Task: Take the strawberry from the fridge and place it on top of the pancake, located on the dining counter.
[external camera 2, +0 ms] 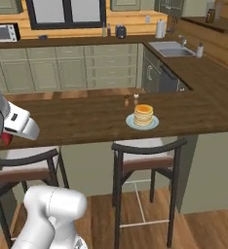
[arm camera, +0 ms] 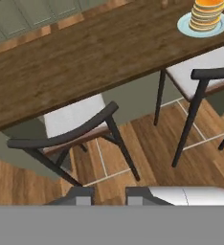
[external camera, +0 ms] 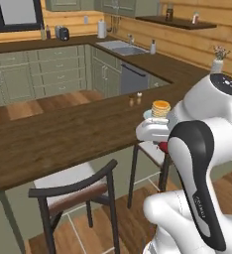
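- The stack of golden-brown pancakes (external camera 2: 143, 115) sits on its light blue-green round plate (external camera 2: 154, 123) on the long dark brown wooden dining counter (external camera 2: 86, 119).
- The two-finger gripper (arm camera: 109, 195) hangs low over the dark-framed chair with a pale seat (arm camera: 68, 125), jaws drawn nearly together.
- A small red shape (external camera: 163, 146) shows by the hand, possibly the strawberry; hard to confirm.

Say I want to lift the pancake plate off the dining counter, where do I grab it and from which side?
Probably the near rim of the plate, pinched from the chair side. The pancake stack covers its middle, leaving just a thin flat lip to hold, and two small shakers stand behind it on the dining counter, crowding the far side.
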Robot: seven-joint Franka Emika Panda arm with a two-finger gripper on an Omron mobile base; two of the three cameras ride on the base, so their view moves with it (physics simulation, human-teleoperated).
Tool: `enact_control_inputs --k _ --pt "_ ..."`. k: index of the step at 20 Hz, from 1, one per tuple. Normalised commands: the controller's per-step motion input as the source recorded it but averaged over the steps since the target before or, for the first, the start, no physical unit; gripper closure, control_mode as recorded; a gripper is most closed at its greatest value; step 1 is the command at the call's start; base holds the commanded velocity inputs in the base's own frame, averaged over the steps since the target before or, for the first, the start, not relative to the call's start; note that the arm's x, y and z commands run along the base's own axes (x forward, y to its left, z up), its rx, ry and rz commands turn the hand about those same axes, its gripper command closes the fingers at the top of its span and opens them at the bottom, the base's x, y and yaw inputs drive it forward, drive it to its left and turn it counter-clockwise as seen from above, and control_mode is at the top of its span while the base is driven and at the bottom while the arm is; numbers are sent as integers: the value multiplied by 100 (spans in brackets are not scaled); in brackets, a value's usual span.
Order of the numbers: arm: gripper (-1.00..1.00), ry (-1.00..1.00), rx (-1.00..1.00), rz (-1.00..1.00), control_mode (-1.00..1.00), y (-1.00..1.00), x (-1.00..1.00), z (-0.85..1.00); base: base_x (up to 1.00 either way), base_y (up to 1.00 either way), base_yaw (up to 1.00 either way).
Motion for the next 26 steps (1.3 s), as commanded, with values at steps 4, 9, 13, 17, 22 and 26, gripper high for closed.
enact_control_inputs --k 4,9,13,17,22,26 --pt "100 0 0 0 100 0 0 0 75 -100 0" --pt "100 0 0 0 100 0 0 0 81 -100 0" --pt "100 0 0 0 100 0 0 0 96 -77 0" --pt "100 0 0 0 100 0 0 0 100 -43 0" --pt "100 11 16 0 -100 -53 100 2 0 0 0" --pt "100 11 1 -2 -100 -32 100 -1 0 0 0"
